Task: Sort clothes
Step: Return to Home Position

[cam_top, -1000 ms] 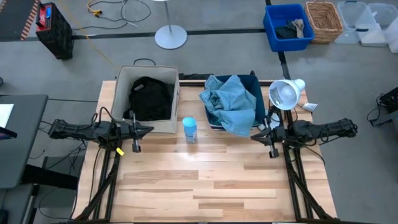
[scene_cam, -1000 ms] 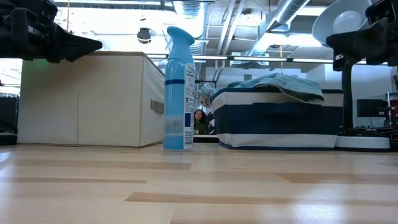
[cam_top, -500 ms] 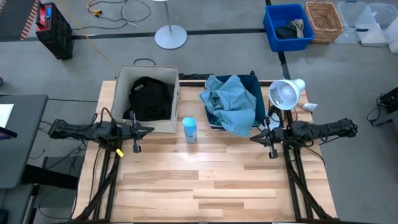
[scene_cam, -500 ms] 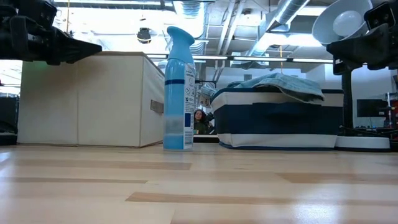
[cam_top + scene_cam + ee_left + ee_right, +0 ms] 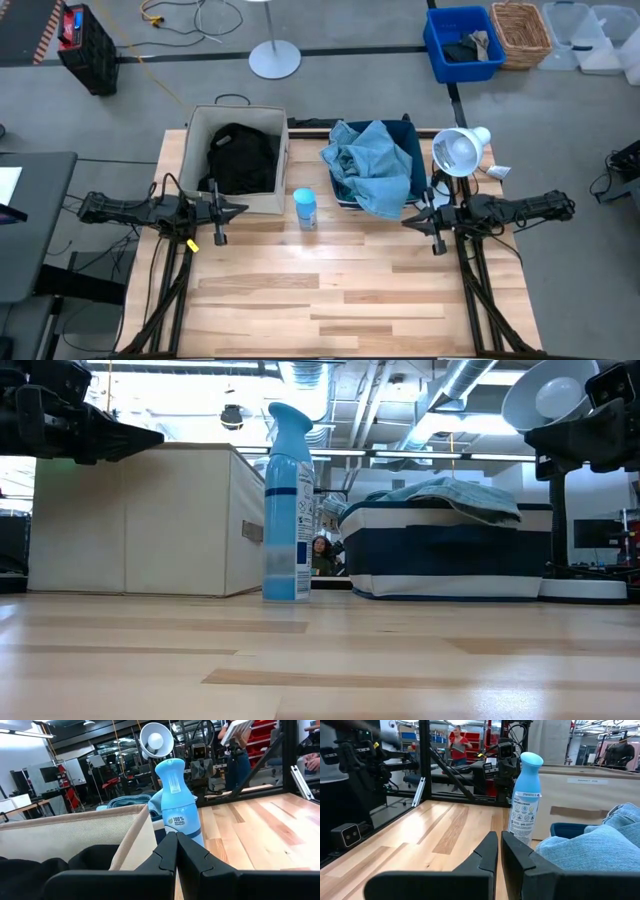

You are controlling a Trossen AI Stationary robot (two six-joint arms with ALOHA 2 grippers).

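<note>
A black garment (image 5: 240,158) lies inside the beige fabric box (image 5: 200,135) at the far left. Pale grey-blue trousers (image 5: 375,165) lie heaped in the navy bin (image 5: 450,555), one part hanging over its near rim; they also show in the right wrist view (image 5: 592,847). A turquoise piece (image 5: 345,135) shows at the bin's far left. The dark green garment is out of view. My left gripper (image 5: 240,210) is shut and empty at the box's near corner. My right gripper (image 5: 408,220) is shut and empty, near the bin's near right corner.
A light blue spray bottle (image 5: 305,210) stands upright on the table between box and bin; it also shows in the low view (image 5: 288,505). A white lamp (image 5: 458,150) stands at the bin's right. Bare wooden tabletop (image 5: 320,290) lies on the near side.
</note>
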